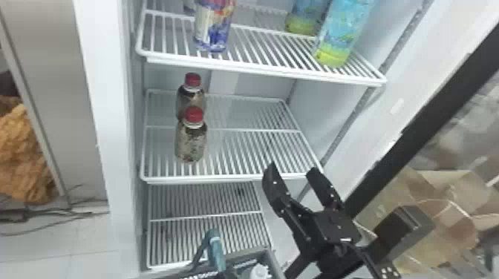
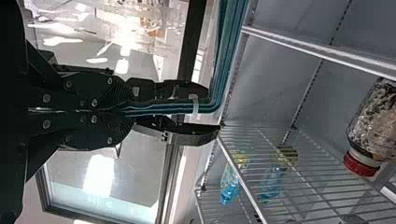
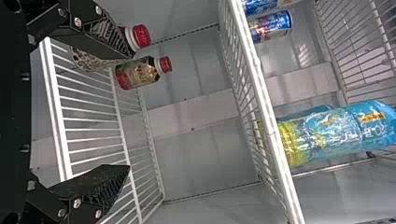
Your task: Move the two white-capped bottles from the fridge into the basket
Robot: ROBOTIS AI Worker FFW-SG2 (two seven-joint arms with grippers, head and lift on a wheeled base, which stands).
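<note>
While one white-capped bottle (image 1: 260, 271) sits in the grey basket (image 1: 256, 253), six o'clock, the second's unconfirmed; black right fingers (image 1: 273, 185) released, left fingers (image 2: 196, 136) closed on nothing.

Rear red-cap btl (image 1: 191, 98): lower pt hidden behind front red-cap btl (image 1: 191, 143), head vw.
Front btl: R wrist vw, body partly hidden by a finger of R gripper (image 1: 292, 171).
Can (image 1: 213, 28): top cut off, head vw.
Blue-yellow btls (image 1: 343, 33): tops cut off, head vw.
Basket (image 1: 268, 256): cut off by bottom edge, head vw; other contents blurred.
White-cap btl (image 1: 259, 272): mostly cut off, same edge.
Teal handle (image 2: 226, 51): cut off by bottom edge, head vw.
Orange thing (image 1: 22, 156): cut off at L edge, can't ID.
</note>
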